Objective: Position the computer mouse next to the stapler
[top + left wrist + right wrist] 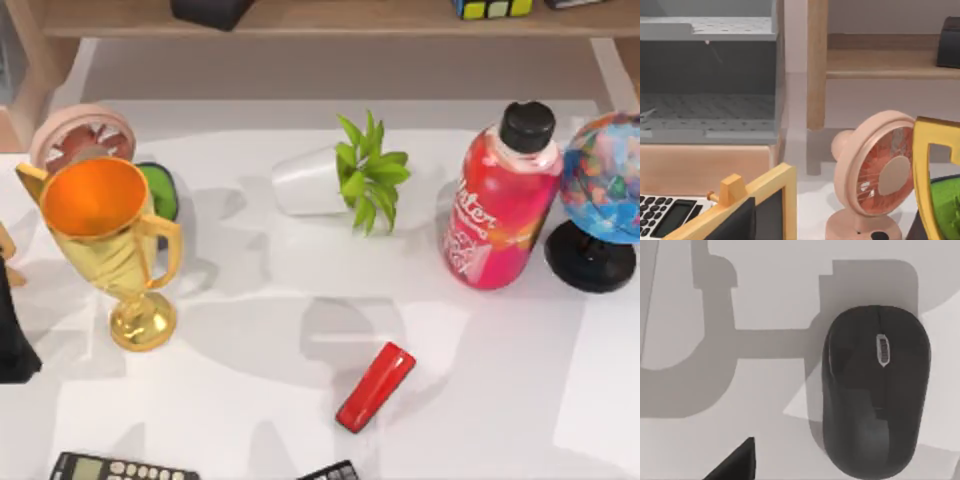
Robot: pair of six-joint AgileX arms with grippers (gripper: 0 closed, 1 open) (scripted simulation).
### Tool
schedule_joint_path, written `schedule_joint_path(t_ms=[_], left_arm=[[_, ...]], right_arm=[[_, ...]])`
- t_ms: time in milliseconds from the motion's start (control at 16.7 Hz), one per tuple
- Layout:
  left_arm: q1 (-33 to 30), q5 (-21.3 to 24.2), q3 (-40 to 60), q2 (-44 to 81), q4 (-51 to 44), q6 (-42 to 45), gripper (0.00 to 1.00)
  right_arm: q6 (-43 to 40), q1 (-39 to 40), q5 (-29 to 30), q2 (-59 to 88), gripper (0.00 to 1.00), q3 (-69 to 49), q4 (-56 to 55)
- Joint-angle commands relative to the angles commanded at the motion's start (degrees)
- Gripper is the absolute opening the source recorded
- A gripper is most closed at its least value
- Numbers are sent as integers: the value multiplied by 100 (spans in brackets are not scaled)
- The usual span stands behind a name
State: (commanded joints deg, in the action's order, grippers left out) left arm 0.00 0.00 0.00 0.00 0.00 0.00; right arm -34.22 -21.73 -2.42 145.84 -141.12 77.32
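Note:
The stapler (375,387), a glossy red bar with a black base edge, lies slanted on the white table front of centre in the top view. The computer mouse (875,390), a black oval with a grey scroll wheel, rests flat on the white table in the right wrist view, seen from straight above. A dark wedge (735,462) at that picture's edge, apart from the mouse, may be part of my right gripper. Nothing touches the mouse.
A gold trophy (110,240), pink fan (80,135) and green black-edged object (160,190) crowd the left. A tipped potted plant (340,180), red bottle (500,205) and globe (605,195) line the back. A calculator (120,468) and another keyed dark object (330,472) lie at the front edge.

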Motion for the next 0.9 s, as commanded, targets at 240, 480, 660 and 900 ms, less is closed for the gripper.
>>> schedule_joint_path(t_ms=[240, 480, 660, 900], left_arm=[[0, 0, 0, 0, 0, 0, 100], [0, 0, 0, 0, 0, 0, 100], [0, 0, 0, 0, 0, 0, 100], [0, 0, 0, 0, 0, 0, 100]], right_arm=[[-128, -7, -32, 490, 100, -479, 309], [-128, -7, -32, 490, 100, -479, 309], [-117, 20, -30, 479, 100, -419, 266], [-122, 7, -38, 392, 100, -95, 25]])
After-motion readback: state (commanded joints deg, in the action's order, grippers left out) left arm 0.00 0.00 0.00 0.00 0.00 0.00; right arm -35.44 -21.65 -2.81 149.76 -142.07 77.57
